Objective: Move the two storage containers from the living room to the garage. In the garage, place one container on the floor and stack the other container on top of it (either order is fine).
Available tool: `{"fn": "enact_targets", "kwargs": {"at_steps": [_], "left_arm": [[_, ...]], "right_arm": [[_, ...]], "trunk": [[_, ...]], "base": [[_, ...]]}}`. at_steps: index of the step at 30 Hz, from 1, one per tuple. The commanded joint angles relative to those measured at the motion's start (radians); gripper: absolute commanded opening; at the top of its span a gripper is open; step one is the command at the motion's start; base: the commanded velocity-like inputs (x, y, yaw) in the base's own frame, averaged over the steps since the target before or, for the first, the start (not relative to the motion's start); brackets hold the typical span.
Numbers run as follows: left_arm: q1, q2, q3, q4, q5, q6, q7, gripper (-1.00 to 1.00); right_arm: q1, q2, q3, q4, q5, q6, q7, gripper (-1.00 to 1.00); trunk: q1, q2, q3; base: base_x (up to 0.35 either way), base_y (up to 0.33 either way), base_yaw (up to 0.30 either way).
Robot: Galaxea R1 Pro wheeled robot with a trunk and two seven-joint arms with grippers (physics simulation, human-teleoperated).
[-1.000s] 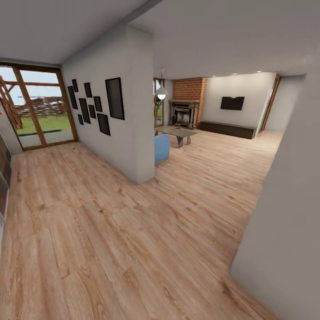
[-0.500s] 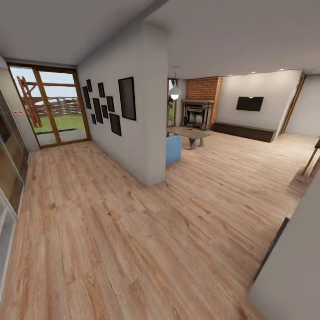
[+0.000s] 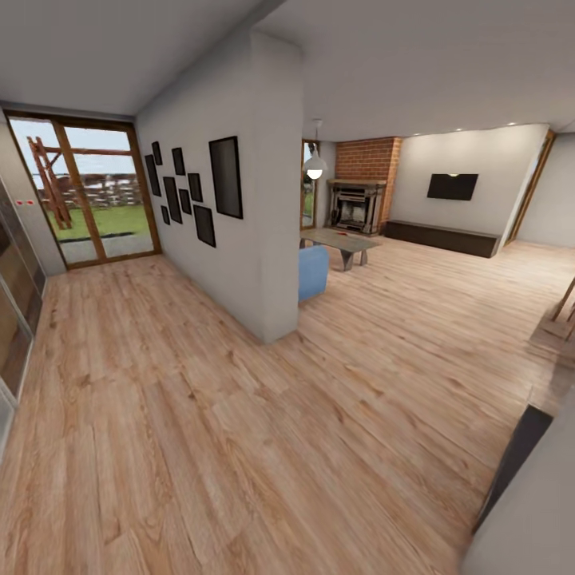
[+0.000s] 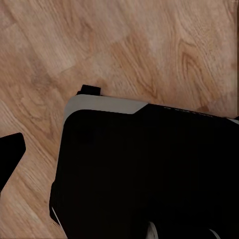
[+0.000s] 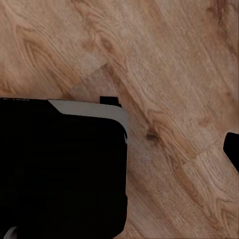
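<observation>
The two storage containers are out of view, and so are the garage and its floor. Ahead on the right lies the living room (image 3: 415, 271), with light wood planks, a brick fireplace (image 3: 355, 206), a blue sofa end (image 3: 313, 271) and a low table (image 3: 342, 239). Both wrist views look down on the wood floor and my own black base (image 4: 149, 174) (image 5: 59, 169). A dark fingertip (image 4: 9, 152) pokes in at the edge of the left wrist view, and another fingertip (image 5: 232, 149) does in the right wrist view. Neither view reveals how the jaws stand.
A grey partition wall (image 3: 255, 224) hung with dark frames juts out ahead. Wood-framed glass doors (image 3: 88, 196) close the hallway at far left, and a glass-fronted cabinet (image 3: 12, 319) lines the left. A grey wall corner (image 3: 531, 519) stands close at my right. Wooden furniture legs (image 3: 563, 315) show at far right.
The head view has swung slightly left and edged forward. The near grey wall on the right has slid toward the frame's corner, and more of the living room shows.
</observation>
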Motion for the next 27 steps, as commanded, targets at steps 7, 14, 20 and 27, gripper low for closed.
{"fn": "enact_targets", "kwargs": {"at_steps": [7,14,20,27], "left_arm": [[-0.001,0.000,-0.002,0.001,0.006,-0.003,0.001,1.00],[-0.001,0.000,-0.002,0.001,0.006,-0.003,0.001,1.00],[-0.001,0.000,-0.002,0.001,0.006,-0.003,0.001,1.00],[-0.001,0.000,-0.002,0.001,0.006,-0.003,0.001,1.00]], "right_arm": [[-0.001,0.001,0.008,0.003,-0.008,-0.005,-0.001,1.00],[-0.001,0.000,0.008,0.003,-0.008,-0.005,-0.001,1.00],[-0.001,-0.001,0.008,0.003,-0.009,-0.008,-0.001,1.00],[-0.001,0.000,0.008,0.003,-0.010,-0.021,-0.001,1.00]], "trunk": [[0.001,-0.002,-0.002],[0.001,-0.002,-0.002],[0.001,-0.002,-0.002],[0.001,-0.002,-0.002]], "base": [[0.323,0.000,0.000],[0.323,0.000,0.000],[0.323,0.000,0.000],[0.323,0.000,0.000]]}}
